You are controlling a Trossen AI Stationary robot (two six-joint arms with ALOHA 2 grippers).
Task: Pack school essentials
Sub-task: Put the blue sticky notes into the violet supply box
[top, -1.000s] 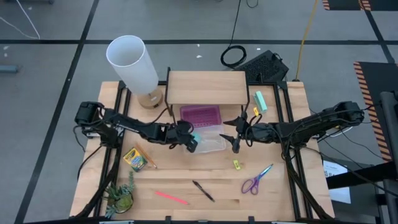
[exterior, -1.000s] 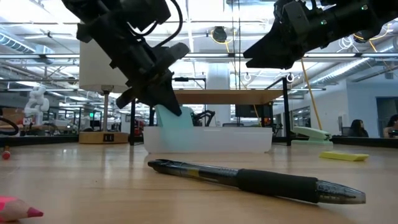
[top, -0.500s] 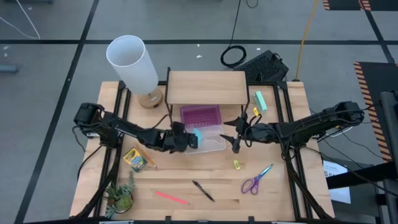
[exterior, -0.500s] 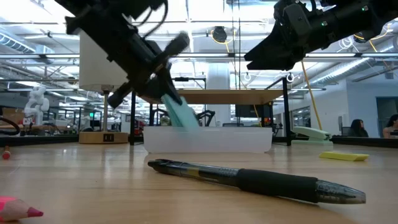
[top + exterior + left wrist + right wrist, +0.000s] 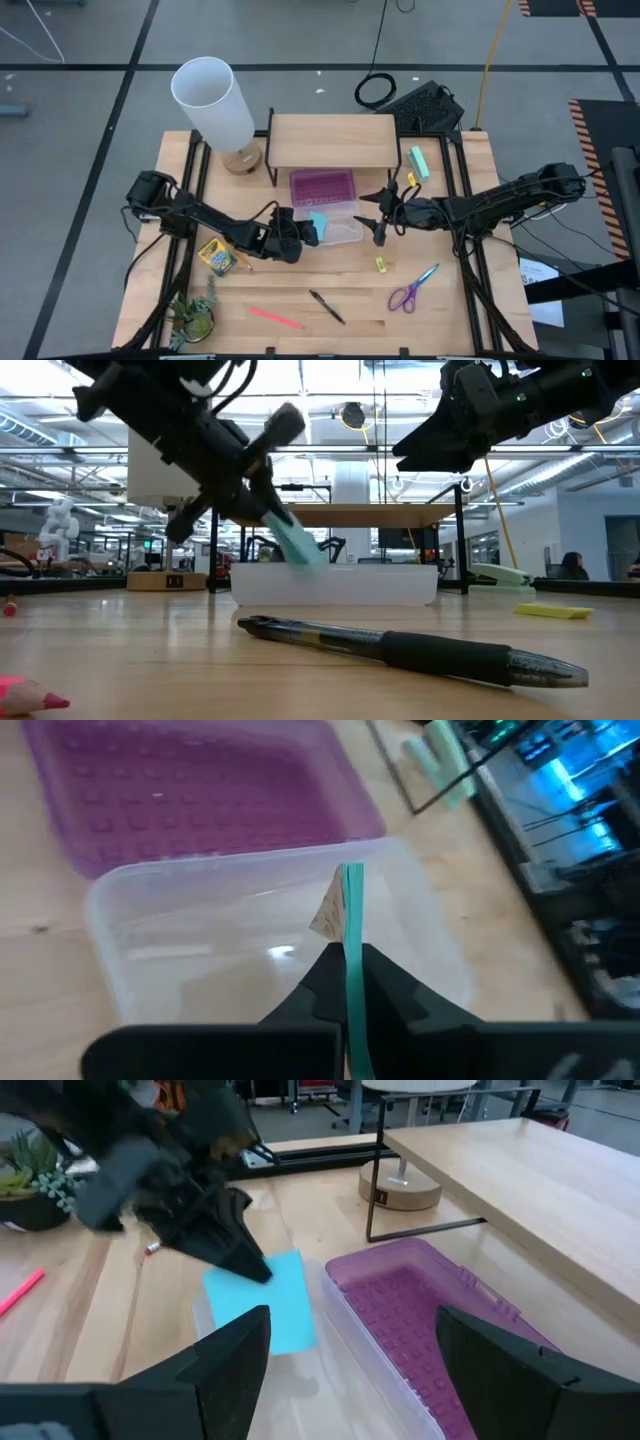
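Holding the light-blue square note pad [image 5: 317,222] edge-on, my left gripper [image 5: 300,236] has its jaws pinching it over the clear container [image 5: 341,232], tilted, I judge, so it slides in flat. I can't tell whether its lower corner touches the container floor. My right gripper [image 5: 377,213] hangs just beside the container's far end, jaws spread, clear of the drop. The purple lid [image 5: 322,185] lies against the container. The black pen [image 5: 327,306] and scissors [image 5: 413,289] wait on the desk [image 5: 470,320], well apart from the container.
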